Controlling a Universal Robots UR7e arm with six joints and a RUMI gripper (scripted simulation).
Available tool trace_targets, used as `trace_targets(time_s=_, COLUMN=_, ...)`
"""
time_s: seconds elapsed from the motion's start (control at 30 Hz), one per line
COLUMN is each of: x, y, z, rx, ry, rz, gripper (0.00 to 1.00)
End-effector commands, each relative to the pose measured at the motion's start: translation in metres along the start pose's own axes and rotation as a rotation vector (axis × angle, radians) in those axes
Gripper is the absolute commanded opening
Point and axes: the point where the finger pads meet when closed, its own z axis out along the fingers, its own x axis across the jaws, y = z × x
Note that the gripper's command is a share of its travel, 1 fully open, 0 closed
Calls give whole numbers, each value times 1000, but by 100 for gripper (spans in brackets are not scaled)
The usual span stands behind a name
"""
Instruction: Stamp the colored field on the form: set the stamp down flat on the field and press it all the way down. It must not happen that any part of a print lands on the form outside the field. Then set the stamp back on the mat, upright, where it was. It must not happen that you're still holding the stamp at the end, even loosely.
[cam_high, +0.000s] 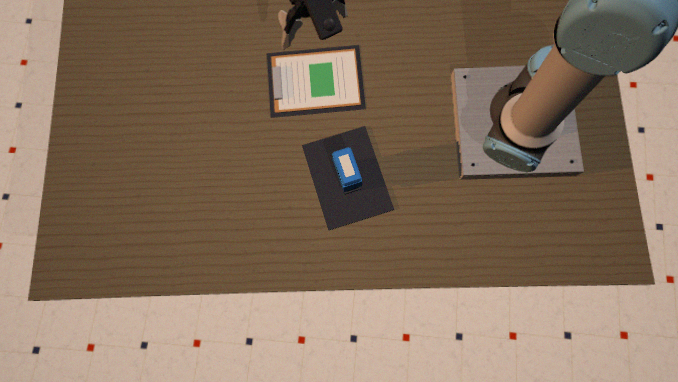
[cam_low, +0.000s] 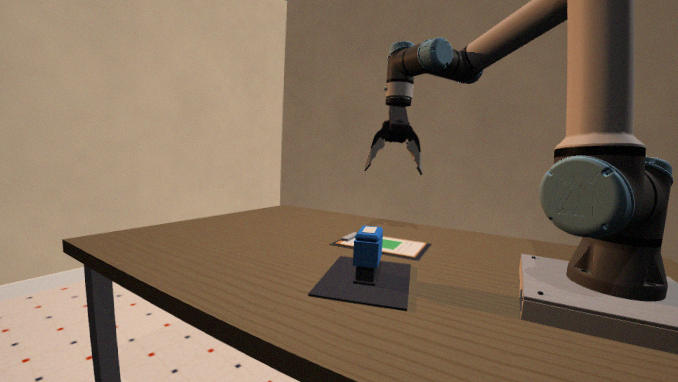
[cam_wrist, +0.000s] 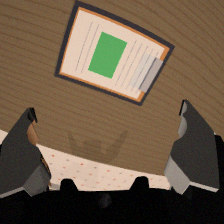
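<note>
The blue stamp (cam_high: 346, 169) with a white label on top stands upright on the dark mat (cam_high: 348, 177); it also shows in the exterior view (cam_low: 367, 252). The form on a clipboard (cam_high: 316, 80) lies beyond the mat, with a green field (cam_high: 321, 79) in its middle. In the wrist view the form (cam_wrist: 112, 55) and its green field (cam_wrist: 107, 55) lie below and ahead. My gripper (cam_low: 393, 156) is open and empty, high above the table near the far side of the form, far from the stamp. Its fingers frame the wrist view (cam_wrist: 107, 155).
The arm's base stands on a grey plate (cam_high: 517, 125) to the right of the mat. The far table edge and tiled floor (cam_wrist: 100, 172) show right under the gripper in the wrist view.
</note>
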Motion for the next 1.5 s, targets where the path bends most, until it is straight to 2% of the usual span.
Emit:
trace_targets(time_s=0.0, x=-1, y=-2, z=-12, rx=10, ry=-22, rz=162, gripper=100)
trace_targets(time_s=0.47, x=-1, y=-2, z=-16, rx=10, ry=-23, rz=205, gripper=100)
trace_targets(time_s=0.5, x=-1, y=-2, z=-15, rx=11, ry=-24, rz=206, gripper=52)
trace_targets(time_s=0.73, x=0, y=-9, z=-13, rx=13, ry=-25, rz=205, gripper=52)
trace_targets(time_s=1.03, x=6, y=-31, z=-10, rx=12, ry=-24, rz=205, gripper=52)
trace_targets(time_s=1.47, x=31, y=-112, z=5, rx=12, ry=-24, rz=205, gripper=52)
